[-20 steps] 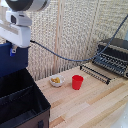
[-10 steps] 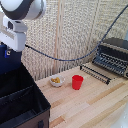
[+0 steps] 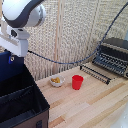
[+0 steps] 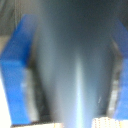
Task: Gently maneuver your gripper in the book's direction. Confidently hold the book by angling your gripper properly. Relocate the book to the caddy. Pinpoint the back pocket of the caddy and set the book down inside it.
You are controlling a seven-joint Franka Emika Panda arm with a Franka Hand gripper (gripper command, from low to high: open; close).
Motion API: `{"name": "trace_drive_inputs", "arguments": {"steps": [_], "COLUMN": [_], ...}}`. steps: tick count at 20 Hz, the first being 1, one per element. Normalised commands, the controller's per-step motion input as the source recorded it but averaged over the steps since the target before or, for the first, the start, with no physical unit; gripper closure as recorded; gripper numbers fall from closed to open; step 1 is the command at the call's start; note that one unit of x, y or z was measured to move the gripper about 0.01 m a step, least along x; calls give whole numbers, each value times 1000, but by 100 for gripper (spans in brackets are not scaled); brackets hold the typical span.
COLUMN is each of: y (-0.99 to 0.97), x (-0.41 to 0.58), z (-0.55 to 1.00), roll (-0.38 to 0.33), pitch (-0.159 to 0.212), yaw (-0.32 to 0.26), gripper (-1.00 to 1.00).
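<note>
Two blue fingers [image 4: 17, 75] press on the book [image 4: 75, 70], one on each side, so the jaws are pinching it (the wrist view is blurred). In the exterior view the gripper [image 3: 12, 56] hangs above the caddy [image 3: 22, 102], with the book's [image 3: 10, 67] long axis pointing down. The back pocket [image 3: 15, 82] seems directly below, so I judge a straight descent is needed.

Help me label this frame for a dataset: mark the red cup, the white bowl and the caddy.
red cup [image 3: 77, 82]: exterior view, on its side wall.
white bowl [image 3: 57, 81]: exterior view, on its near rim.
caddy [image 3: 30, 118]: exterior view, on its black front wall.
</note>
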Motion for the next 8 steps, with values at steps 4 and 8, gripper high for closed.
{"name": "trace_drive_inputs", "arguments": {"steps": [4, 8], "y": [3, -64], "x": [56, 171], "z": [189, 350], "roll": [0, 19], "pitch": [15, 31], "yaw": [-172, -72], "gripper": [-100, -100]}}
